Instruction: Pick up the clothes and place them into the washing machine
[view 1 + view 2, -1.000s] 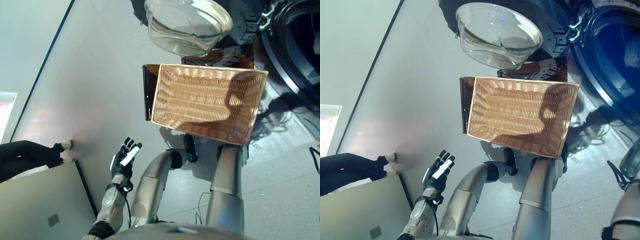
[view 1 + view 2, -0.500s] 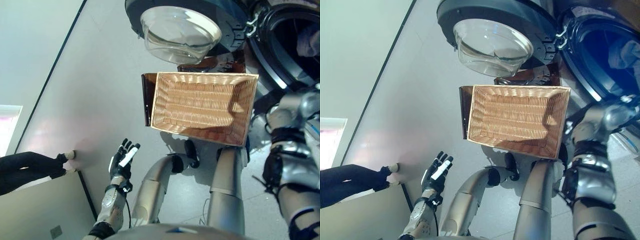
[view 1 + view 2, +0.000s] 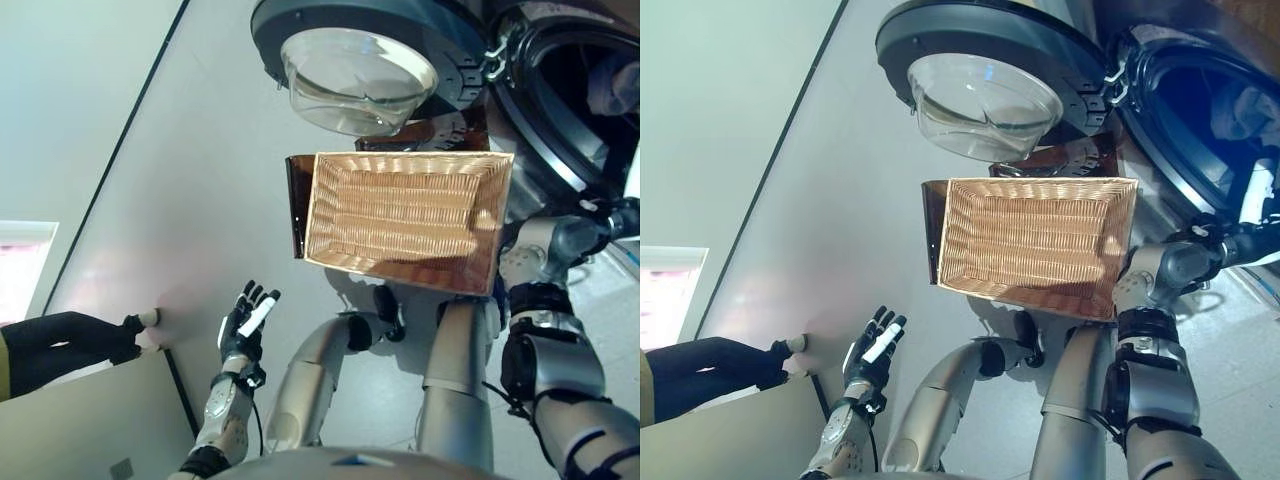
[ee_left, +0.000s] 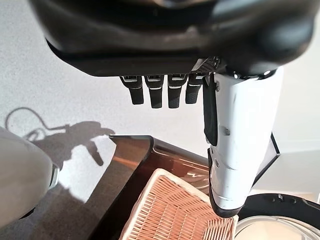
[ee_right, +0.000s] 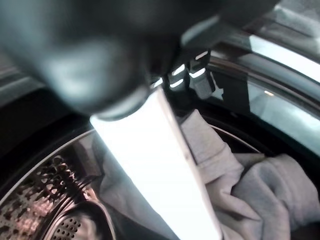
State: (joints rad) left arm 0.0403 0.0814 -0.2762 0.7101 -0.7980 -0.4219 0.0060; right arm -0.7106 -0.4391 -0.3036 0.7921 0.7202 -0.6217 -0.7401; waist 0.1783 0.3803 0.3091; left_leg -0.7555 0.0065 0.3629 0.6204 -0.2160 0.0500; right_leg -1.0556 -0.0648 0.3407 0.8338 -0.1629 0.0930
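The shallow wicker basket (image 3: 405, 215) rests empty on the low dark brown box (image 3: 296, 205). Grey clothes (image 5: 250, 185) lie inside the washing machine drum (image 5: 45, 200), and they also show in the right eye view (image 3: 1238, 105). My right hand (image 3: 1238, 240) is stretched out at the drum's mouth, just right of the basket. In the right wrist view the right hand (image 5: 100, 50) has relaxed fingers and holds nothing, and the clothes lie just past it. My left hand (image 3: 248, 320) hangs open and empty at the lower left, well short of the basket.
The machine's round door (image 3: 355, 70) with its glass bowl stands open above the basket. A person's dark-clad legs (image 3: 70, 335) show at the left. A beige panel (image 3: 90, 420) lies at the lower left. Grey floor lies left of the basket.
My right arm has come in from the right and reached out to the drum's mouth. The camera has shifted a little. The left hand and the basket have stayed put.
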